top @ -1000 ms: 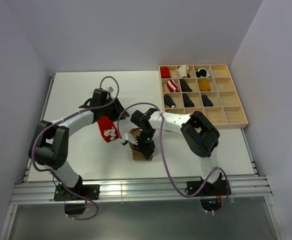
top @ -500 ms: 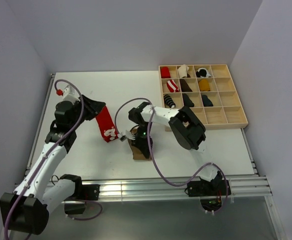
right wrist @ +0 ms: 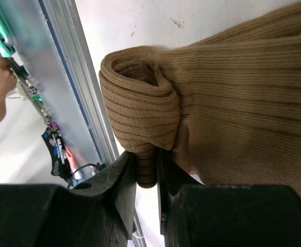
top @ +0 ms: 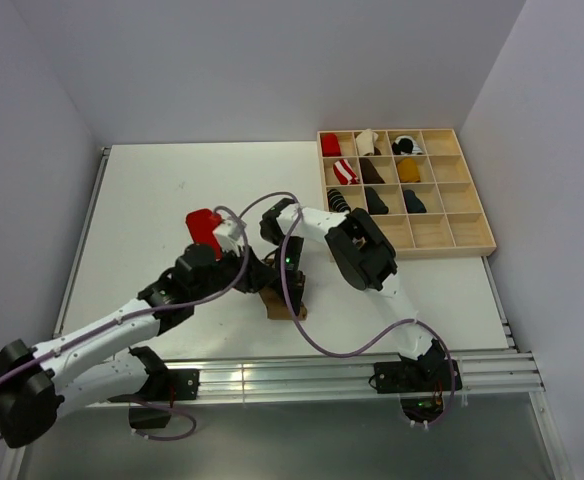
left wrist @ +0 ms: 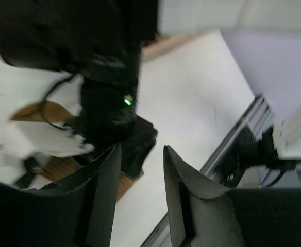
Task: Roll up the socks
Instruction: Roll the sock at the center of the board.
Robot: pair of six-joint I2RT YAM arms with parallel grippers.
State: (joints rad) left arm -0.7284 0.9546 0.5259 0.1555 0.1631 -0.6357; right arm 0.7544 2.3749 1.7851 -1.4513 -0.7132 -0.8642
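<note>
Top view: bright, even light; glare on rail [top: 242, 377] at near edge of table [top: 142, 200]. Left wrist view motion-blurred; right wrist view sharp on tan sock [right wrist: 140, 118].

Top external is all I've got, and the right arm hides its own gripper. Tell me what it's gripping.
Observer: On the right wrist view, the right gripper pinches the rolled end of the tan sock.
Operator: Give me the roll's state.
Observer: Only the end is coiled; the rest lies flat, unrolled.
Operator: Now the left gripper.
Observer: The left gripper is open and empty, pointing toward the right gripper.
</note>
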